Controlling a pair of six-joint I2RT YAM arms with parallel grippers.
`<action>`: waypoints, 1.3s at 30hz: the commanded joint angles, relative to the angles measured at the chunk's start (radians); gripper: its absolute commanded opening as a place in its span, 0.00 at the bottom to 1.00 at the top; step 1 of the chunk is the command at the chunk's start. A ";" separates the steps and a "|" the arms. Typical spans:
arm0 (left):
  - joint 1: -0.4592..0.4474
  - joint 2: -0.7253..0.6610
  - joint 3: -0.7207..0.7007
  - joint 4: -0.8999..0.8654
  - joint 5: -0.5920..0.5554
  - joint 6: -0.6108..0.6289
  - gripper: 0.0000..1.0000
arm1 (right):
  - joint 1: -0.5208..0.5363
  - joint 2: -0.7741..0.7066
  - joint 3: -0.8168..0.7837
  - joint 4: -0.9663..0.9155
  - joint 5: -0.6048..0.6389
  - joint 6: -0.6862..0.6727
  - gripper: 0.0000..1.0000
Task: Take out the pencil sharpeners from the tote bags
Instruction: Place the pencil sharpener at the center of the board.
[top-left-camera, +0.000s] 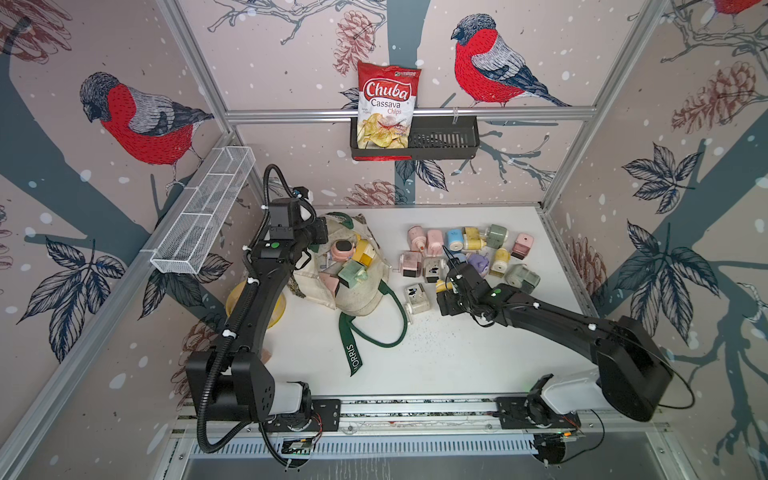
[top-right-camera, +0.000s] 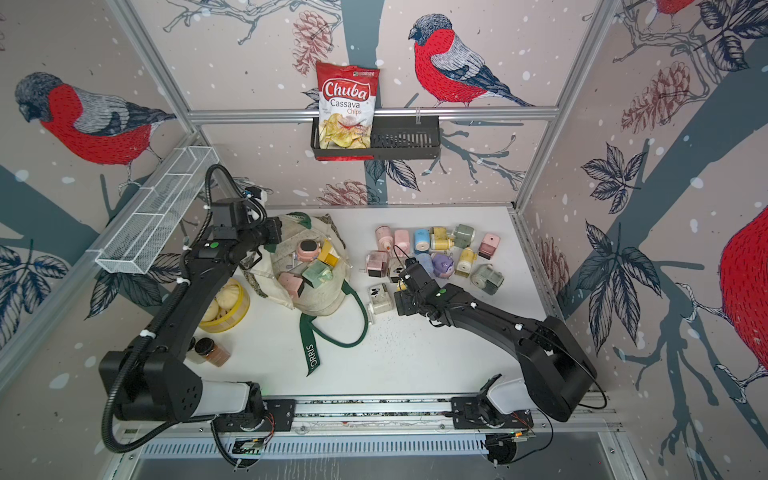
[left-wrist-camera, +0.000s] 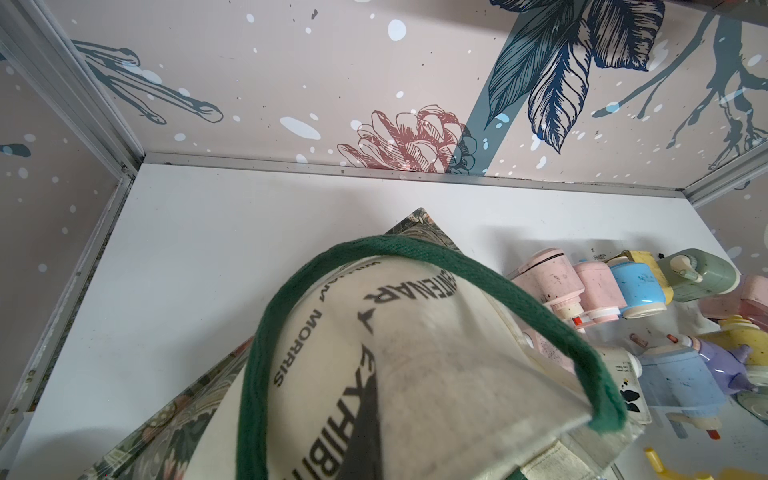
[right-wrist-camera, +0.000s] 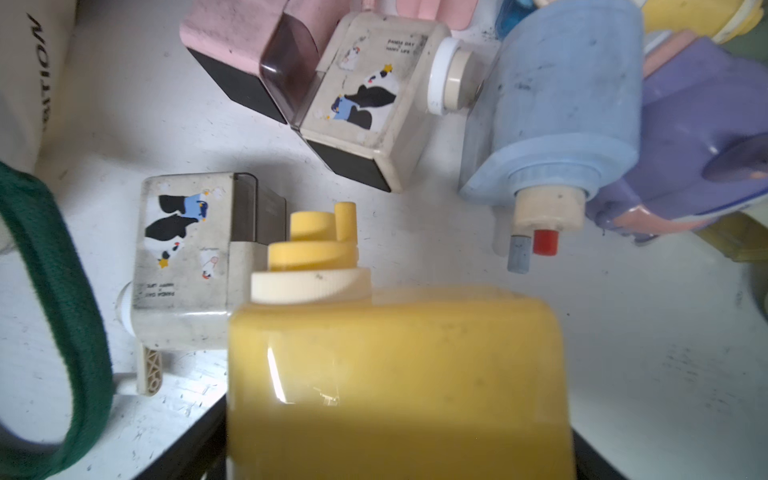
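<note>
At the far left we find a white wire basket (top-left-camera: 203, 212) hung on the side wall. Below it, on the white table (top-left-camera: 457, 365), sits a yellow bowl (top-right-camera: 232, 309) of pale discs. Two dark-lidded jars (top-right-camera: 210, 351) stand nearer the front, showing in a top view only. The left arm reaches over the bowl, and the left gripper (top-left-camera: 326, 241) sits at the tote's left rim with its jaws closed. Its fingers are hidden, so we cannot tell whether they pinch cloth. The left wrist view shows cream canvas and a green handle (left-wrist-camera: 291, 316) raised close to the lens. The tote (top-left-camera: 361, 297) lies slumped left of the table's middle with its mouth open upward. Several sharpeners (top-left-camera: 351, 272) in pink, yellow and green sit inside it. A second strap (top-left-camera: 353, 353), lettered MORRIS, trails toward the front. On the back wall a chips bag (top-left-camera: 388, 106) stands in a black rack (top-left-camera: 444, 143). Right of the tote, more than a dozen loose sharpeners (top-left-camera: 455, 240) lie clustered on the table. The right gripper (top-left-camera: 442, 286) hangs at the cluster's near-left edge, jaws spread wide and clasping a yellow sharpener (right-wrist-camera: 395, 374). In the right wrist view its body fills the lower frame, and we cannot tell whether it touches the table. Beyond it lie two panda sharpeners (right-wrist-camera: 187, 257), a blue sharpener (right-wrist-camera: 552, 104) and a purple sharpener (right-wrist-camera: 698, 137).
</note>
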 joint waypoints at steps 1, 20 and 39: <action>0.001 -0.011 0.005 0.079 0.004 -0.006 0.00 | 0.006 0.035 0.000 0.035 -0.005 0.004 0.62; 0.002 -0.010 0.006 0.079 0.004 -0.005 0.00 | 0.091 0.215 0.038 0.080 -0.076 -0.103 0.64; 0.001 -0.008 0.007 0.079 0.002 -0.005 0.00 | 0.082 0.183 0.059 0.094 -0.107 -0.112 0.98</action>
